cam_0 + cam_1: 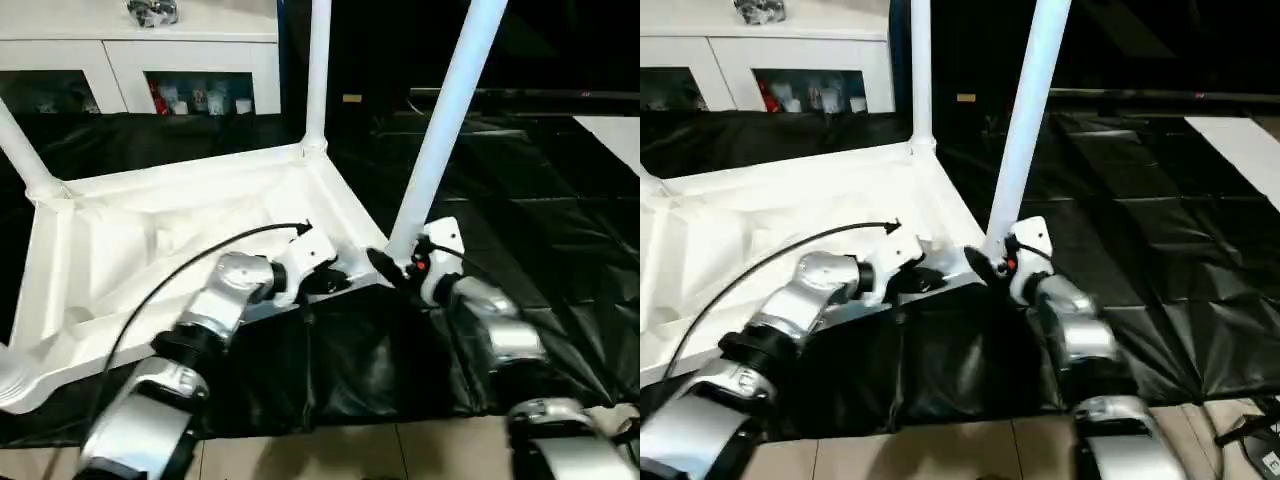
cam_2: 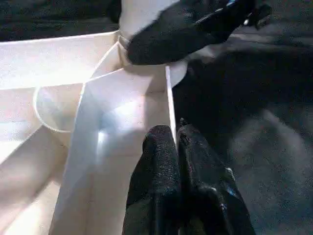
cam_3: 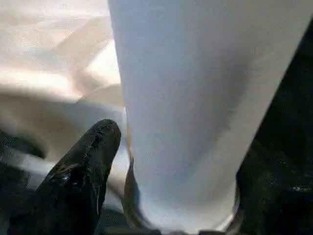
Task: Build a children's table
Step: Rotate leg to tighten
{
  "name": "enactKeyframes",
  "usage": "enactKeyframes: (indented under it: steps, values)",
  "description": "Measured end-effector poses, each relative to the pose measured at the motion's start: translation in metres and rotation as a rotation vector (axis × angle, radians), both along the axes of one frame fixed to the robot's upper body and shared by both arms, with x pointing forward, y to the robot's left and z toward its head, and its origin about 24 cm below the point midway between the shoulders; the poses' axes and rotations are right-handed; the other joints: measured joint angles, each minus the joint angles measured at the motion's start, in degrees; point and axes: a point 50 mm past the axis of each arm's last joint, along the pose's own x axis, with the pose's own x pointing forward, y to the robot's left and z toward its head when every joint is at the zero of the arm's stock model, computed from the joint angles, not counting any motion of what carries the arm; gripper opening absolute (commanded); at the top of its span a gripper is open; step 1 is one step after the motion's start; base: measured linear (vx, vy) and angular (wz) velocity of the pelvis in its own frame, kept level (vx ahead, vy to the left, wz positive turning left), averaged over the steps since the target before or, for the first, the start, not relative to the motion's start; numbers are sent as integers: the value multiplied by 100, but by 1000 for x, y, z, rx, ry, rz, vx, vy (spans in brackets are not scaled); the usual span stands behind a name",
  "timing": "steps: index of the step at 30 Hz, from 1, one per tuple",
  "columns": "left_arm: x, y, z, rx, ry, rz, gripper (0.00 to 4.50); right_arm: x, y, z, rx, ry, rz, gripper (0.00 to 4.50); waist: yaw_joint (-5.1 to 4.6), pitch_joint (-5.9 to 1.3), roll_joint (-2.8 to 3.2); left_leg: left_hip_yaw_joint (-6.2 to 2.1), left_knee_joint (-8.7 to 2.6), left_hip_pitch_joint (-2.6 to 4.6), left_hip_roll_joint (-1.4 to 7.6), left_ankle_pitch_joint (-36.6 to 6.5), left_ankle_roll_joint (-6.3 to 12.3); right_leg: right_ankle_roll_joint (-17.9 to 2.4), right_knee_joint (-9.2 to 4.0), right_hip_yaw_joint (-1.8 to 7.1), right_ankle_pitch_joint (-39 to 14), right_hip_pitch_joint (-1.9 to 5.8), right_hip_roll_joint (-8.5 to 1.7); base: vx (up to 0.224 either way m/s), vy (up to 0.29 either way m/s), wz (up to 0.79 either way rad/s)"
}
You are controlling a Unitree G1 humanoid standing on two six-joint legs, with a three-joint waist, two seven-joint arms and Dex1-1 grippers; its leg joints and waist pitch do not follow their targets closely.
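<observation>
Two grippers meet at the upturned tabletop's (image 1: 150,240) near corner on the black sheet (image 1: 520,180): left gripper (image 2: 177,134) pinched together at the rim, right gripper (image 1: 385,268) spread around a leaning leg's (image 1: 445,120) foot. Farther back stands another leg (image 1: 318,70), then a cabinet (image 1: 120,60).

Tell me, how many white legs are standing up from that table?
4: far corner leg, near right leg by the right pincer, far left leg, near left leg, partly cut off.

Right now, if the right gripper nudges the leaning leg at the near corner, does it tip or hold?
The leaning leg probably pivots: it tilts while the far corner leg stands straight, so it looks only part seated. Long and hollow-looking, likely light; force applied low gives little control of the top. The smooth tube may slip against the right gripper.
</observation>
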Motion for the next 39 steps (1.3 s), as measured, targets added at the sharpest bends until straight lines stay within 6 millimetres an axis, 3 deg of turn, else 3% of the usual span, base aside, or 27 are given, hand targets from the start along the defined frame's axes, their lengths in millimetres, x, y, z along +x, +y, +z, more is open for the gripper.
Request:
enactKeyframes:
  steps: [5,10,26,31,35,39]
  values:
    - [-6,19,3,-1,68,-129,0,-16,-9,6,-7,45,285,364,64,5,8,0,-1,-16,28,18,31,-5,7,-17,-9,-16,12,0,0,0]
    - [-11,26,3,27,96,-228,0,-26,-7,7,17,104,472,364,167,8,13,16,16,19,35,1,2,-16,13,-9,-1,-9,9,0,0,0]
    - [-15,33,3,32,143,-303,0,-31,-4,8,25,180,600,274,203,7,21,18,18,30,36,1,0,-19,18,-8,0,8,8,0,0,0]
    - [-15,34,3,26,144,-290,0,-33,-3,7,32,159,563,267,207,8,23,20,18,30,39,2,-1,-18,25,-7,-1,10,9,0,0,0]
    - [-8,33,1,23,84,-165,0,-24,5,1,65,76,325,260,162,14,30,20,27,35,38,3,-3,-14,41,-2,-1,9,8,0,0,0]
    - [-2,15,-2,6,45,-49,0,-14,3,-5,118,53,61,254,132,14,28,15,30,36,32,3,-4,1,38,3,-10,12,6,0,0,0]
